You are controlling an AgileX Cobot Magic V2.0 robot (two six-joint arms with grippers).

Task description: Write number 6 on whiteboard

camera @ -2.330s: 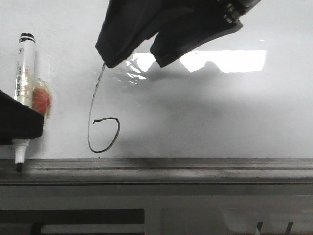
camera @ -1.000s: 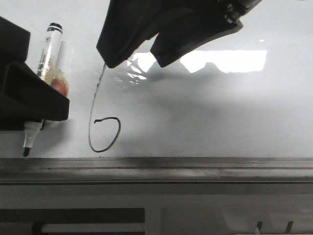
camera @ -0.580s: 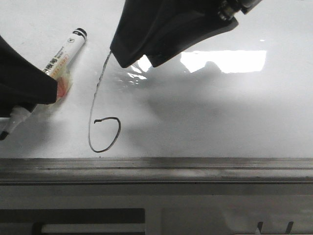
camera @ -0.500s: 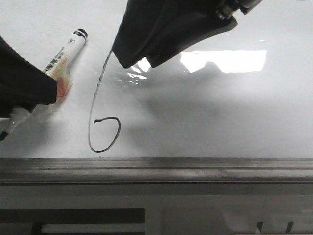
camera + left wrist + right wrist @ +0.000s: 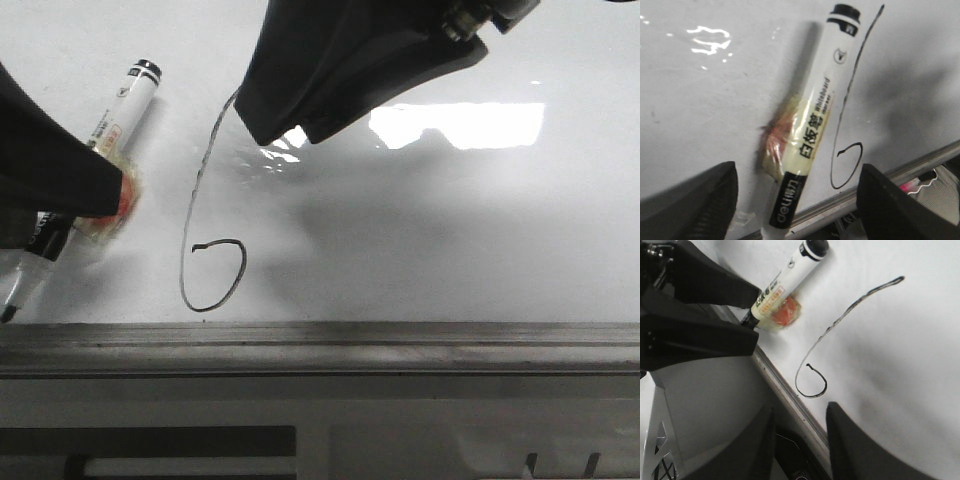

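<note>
Slanting up rightward, the number 6 (image 5: pixel 203 215) marks the whiteboard (image 5: pixel 450 230).

Grey metal ledge (image 5: pixel 320 345) seen along near edge; dark grey panel (image 5: pixel 150 440) below; bright rectangular ceiling-light glare (image 5: pixel 460 125) reflected.

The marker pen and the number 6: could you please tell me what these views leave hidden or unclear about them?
- Marker pen tip: in the front view the left gripper covers its middle; the left wrist view's edge cuts the tip off.
- Whether the tip touches the whiteboard: no view settles it.
- Number 6 stem top: the right gripper hides it in front; the wrist views show it whole.
</note>
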